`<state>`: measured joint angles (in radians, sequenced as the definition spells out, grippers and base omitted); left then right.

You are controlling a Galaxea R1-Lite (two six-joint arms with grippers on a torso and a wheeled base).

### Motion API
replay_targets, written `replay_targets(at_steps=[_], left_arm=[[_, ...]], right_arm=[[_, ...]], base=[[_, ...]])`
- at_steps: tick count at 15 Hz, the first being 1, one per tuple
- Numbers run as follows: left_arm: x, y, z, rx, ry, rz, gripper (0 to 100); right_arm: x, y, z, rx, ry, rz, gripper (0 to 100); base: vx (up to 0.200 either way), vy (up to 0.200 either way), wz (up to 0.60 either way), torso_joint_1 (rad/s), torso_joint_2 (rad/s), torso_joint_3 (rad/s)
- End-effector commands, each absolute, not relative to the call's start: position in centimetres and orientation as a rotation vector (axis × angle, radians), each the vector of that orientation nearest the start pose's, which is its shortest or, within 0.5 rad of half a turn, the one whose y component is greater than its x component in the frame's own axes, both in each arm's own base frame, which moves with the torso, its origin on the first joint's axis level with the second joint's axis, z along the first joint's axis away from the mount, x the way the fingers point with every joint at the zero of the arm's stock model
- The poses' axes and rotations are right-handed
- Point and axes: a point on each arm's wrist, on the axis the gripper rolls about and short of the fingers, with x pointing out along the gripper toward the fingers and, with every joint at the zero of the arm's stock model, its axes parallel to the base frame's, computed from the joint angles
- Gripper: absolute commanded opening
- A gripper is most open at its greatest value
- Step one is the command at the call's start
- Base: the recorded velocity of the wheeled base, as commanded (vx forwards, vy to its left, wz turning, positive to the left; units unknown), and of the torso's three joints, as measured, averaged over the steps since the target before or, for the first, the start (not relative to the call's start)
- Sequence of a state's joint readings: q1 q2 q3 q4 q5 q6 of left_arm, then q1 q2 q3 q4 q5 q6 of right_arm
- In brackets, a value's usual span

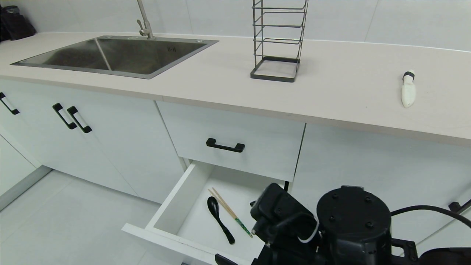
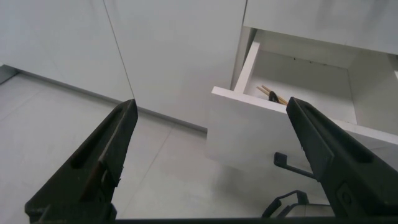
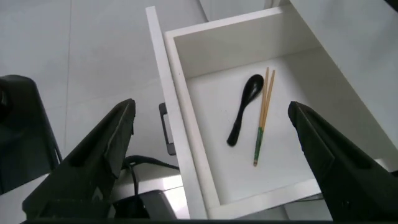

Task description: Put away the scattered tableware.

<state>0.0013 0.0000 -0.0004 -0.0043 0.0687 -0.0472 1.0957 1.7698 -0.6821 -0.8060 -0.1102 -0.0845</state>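
The lower drawer (image 1: 173,206) is pulled out. On its white floor lie a black spoon (image 1: 219,219) and a pair of wooden chopsticks (image 1: 230,212) side by side. My right gripper (image 3: 211,107) hangs open above the drawer, with the spoon (image 3: 244,109) and chopsticks (image 3: 263,115) below it and nothing between its fingers. My left gripper (image 2: 211,104) is open and empty, low in front of the drawer front (image 2: 249,140), with floor beneath it. A white utensil with a black band (image 1: 408,90) lies on the countertop at the right.
A steel sink (image 1: 117,55) with a tap is set into the counter at the left. A dark wire rack (image 1: 278,40) stands mid-counter. The upper drawer (image 1: 225,145) is shut; cabinet doors with black handles (image 1: 73,117) are to the left.
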Motion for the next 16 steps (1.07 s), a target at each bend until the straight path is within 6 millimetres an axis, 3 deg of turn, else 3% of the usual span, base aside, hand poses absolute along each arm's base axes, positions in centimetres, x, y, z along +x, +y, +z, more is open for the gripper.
replay_targets(at_steps=[1, 4, 6, 11, 16], left_arm=[[-2.3, 0.2, 7.6, -0.048, -0.006, 0.07, 100], [-2.3, 0.2, 7.6, -0.048, -0.006, 0.07, 100], [-2.3, 0.2, 7.6, -0.048, -0.006, 0.07, 100], [-2.3, 0.2, 7.6, -0.049, -0.006, 0.07, 100], [-2.3, 0.2, 7.6, -0.048, -0.006, 0.07, 100]], right_arm=[[13.8, 24.8, 14.8, -0.235, 0.201, 0.991, 100], [13.7, 22.9, 15.0, -0.228, 0.204, 0.977, 100], [12.9, 20.5, 14.8, -0.231, 0.216, 0.956, 100], [11.1, 12.9, 14.7, -0.2, 0.217, 0.843, 100], [5.9, 3.9, 13.8, -0.123, 0.117, 0.591, 100]], base=[[0.0, 0.0, 0.0, 0.0, 0.0, 0.0], [0.0, 0.0, 0.0, 0.0, 0.0, 0.0], [0.0, 0.0, 0.0, 0.0, 0.0, 0.0], [0.0, 0.0, 0.0, 0.0, 0.0, 0.0], [0.0, 0.0, 0.0, 0.0, 0.0, 0.0]])
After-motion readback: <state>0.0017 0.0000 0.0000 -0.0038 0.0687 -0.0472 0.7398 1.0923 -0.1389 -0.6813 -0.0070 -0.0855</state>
